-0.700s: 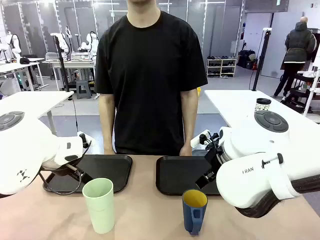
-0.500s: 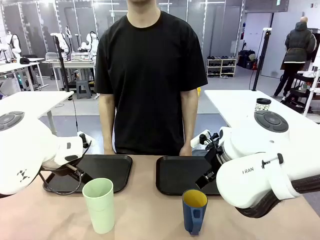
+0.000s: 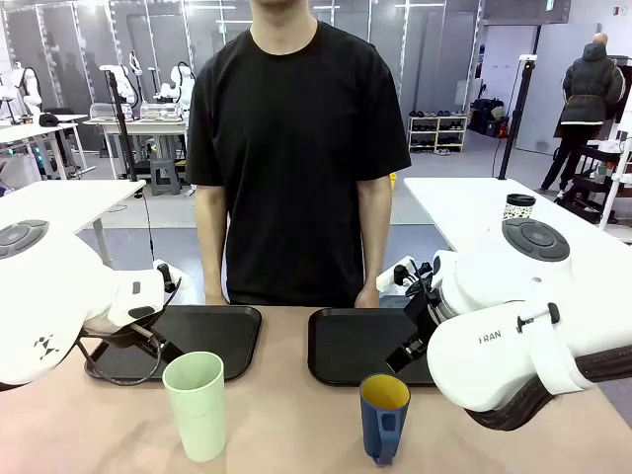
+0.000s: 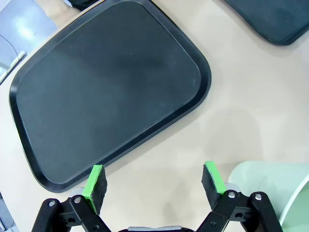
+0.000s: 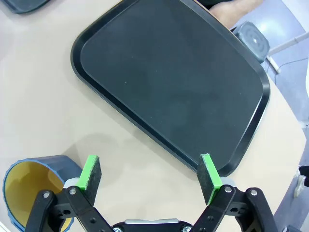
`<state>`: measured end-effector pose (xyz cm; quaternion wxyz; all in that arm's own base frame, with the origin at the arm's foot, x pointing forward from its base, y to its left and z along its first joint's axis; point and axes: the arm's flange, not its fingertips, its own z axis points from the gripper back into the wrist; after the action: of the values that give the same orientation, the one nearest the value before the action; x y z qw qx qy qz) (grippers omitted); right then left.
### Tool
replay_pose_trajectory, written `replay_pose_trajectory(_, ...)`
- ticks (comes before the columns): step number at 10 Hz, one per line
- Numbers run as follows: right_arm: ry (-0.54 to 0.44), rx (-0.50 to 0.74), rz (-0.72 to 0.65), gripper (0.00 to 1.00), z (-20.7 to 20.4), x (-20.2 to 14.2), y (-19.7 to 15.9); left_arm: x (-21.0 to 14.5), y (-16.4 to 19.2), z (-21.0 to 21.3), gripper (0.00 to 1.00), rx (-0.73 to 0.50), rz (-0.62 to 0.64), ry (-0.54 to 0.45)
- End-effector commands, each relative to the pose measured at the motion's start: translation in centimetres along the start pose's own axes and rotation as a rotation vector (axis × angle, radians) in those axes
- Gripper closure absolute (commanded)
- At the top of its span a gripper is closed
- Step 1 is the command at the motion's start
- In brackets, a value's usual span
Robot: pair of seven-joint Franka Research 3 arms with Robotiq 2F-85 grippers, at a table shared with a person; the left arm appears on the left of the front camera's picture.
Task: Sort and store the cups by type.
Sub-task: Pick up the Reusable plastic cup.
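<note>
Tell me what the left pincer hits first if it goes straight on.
The left pincer would likely meet bare table just short of the black tray; depth unclear. The green tumbler sits aside.

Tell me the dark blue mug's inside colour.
Yellow inside the dark blue mug, clearest in right wrist view.

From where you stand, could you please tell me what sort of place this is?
Probably a robotics lab or workshop: the white left arm and right arm flank this table, white worktables stand beyond, and glass-like partitions line the back.
</note>
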<state>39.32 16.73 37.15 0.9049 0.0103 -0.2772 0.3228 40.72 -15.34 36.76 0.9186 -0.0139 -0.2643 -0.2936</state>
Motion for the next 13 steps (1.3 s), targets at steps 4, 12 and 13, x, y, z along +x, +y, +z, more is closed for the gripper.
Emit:
replay_pose_trajectory(4, 0.000, 0.000, -0.002, 0.00, 0.00, 0.00, -0.01, -0.01, 0.06, 0.02, 0.00, 0.000, 0.002, 0.000)
replay_pose_trajectory(12, 0.000, 0.000, -0.002, 0.00, 0.00, 0.00, -0.01, -0.01, 0.06, 0.02, 0.00, 0.000, 0.002, 0.000)
replay_pose_trajectory(13, 0.000, 0.000, -0.002, 0.00, 0.00, 0.00, -0.01, -0.01, 0.06, 0.02, 0.00, 0.000, 0.002, 0.000)
